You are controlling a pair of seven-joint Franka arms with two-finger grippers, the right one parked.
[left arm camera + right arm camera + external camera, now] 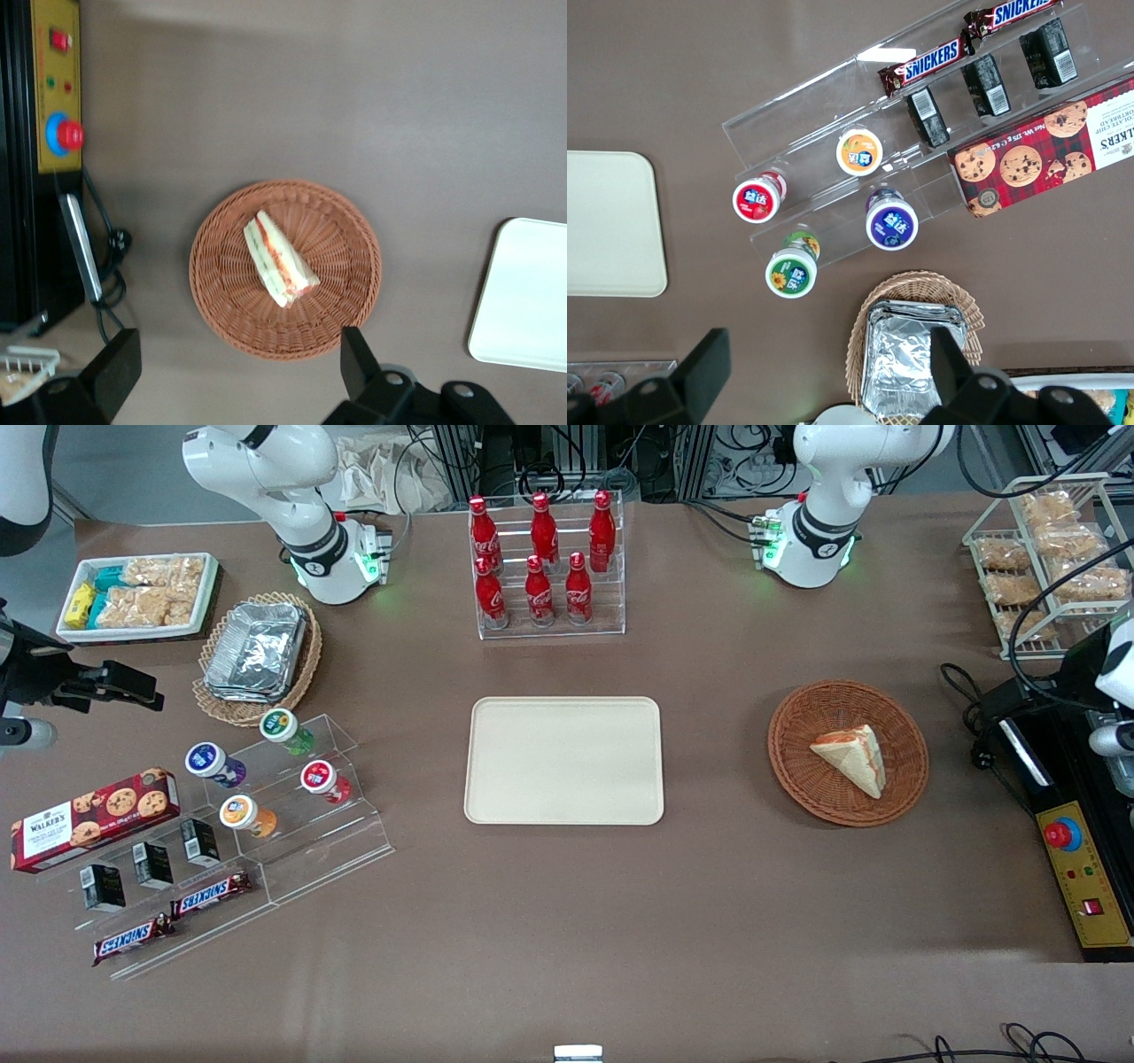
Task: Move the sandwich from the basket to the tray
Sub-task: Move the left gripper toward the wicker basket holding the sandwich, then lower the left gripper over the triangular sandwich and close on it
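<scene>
Sandwich wedge lying flat in the reddish-brown wicker basket, toward the working arm's end of the table; the cream tray sits bare at the table's middle, well apart from the basket. In the left wrist view we see the gripper high above the basket's edge, its two fingers spread wide and grasping nothing. We judge the sandwich light, soft and easily crushed, its red-orange filling layer liable to slide if squeezed hard. We would take hold across the two bread faces near the thick middle of the wedge, closing gently, not at the thin tip.
</scene>
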